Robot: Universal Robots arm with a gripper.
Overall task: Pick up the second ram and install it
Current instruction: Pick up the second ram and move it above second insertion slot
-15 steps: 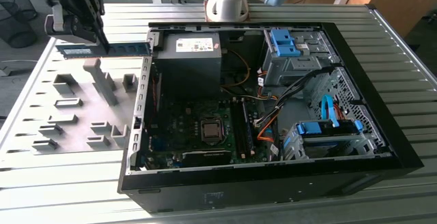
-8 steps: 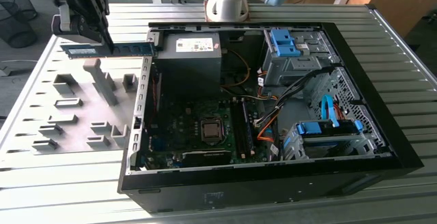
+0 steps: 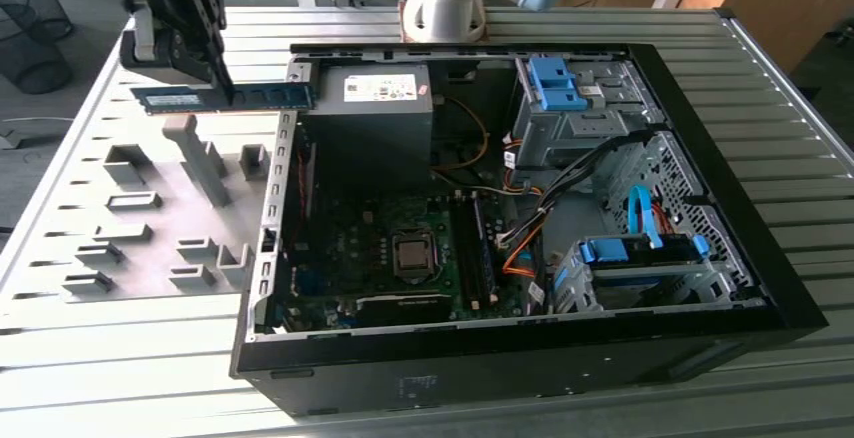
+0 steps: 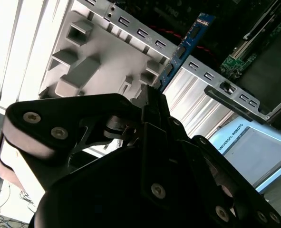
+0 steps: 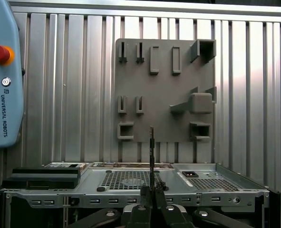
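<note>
The second ram (image 3: 247, 98), a thin blue-green board with dark chips, hangs level above the table's back left, between the grey fixture plate (image 3: 147, 218) and the computer case's rear corner. My gripper (image 3: 220, 91) is shut on it from above, about at the stick's middle. In the second wrist view the stick (image 4: 184, 45) juts out past the black fingers (image 4: 150, 102) toward the case wall. In the first wrist view it shows edge-on (image 5: 151, 152) above the gripper (image 5: 152, 190).
The open computer case (image 3: 787, 288) lies on the slatted table, with the power supply (image 3: 374, 108), the motherboard with its CPU socket (image 3: 411, 253) and long slots (image 3: 470, 248), and blue drive-bay clips (image 3: 554, 83). A teach pendant (image 5: 2, 71) lies by the table's front left.
</note>
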